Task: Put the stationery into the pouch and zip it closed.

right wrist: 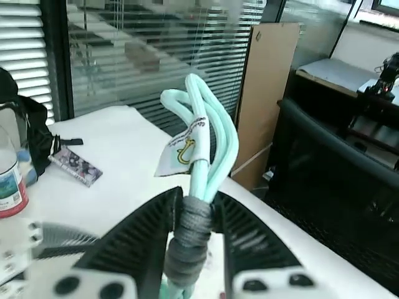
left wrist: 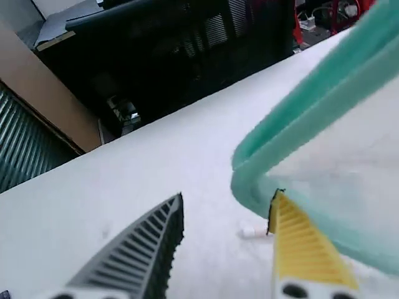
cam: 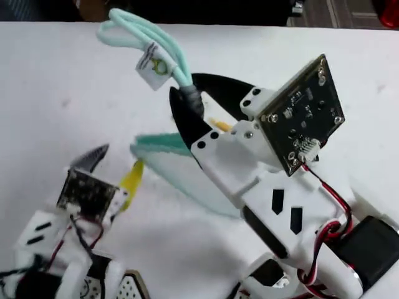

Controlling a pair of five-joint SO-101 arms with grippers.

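The pouch (cam: 177, 163) is translucent with mint edging and lies mid-table, half under my right arm. Its mint cord loop (cam: 134, 31) with a white tag (cam: 153, 63) stretches toward the far edge. My right gripper (cam: 198, 103) has black fingers and is shut on the grey wrapped base of the cord (right wrist: 190, 233). A short yellow-orange stick (cam: 219, 124) peeks out beside the right arm's fingers. My left gripper (cam: 120, 159) stands open at the pouch's corner (left wrist: 246, 180), its yellow finger (left wrist: 302, 249) against the mint edge and its grey finger (left wrist: 140, 255) apart from it.
The table's far edge (cam: 62, 23) runs close behind the cord loop. A small white bit (left wrist: 252, 232) lies by the yellow finger. A bottle (right wrist: 9, 184), a black bag (right wrist: 34, 140) and a small booklet (right wrist: 76, 164) sit on the left part of this same table.
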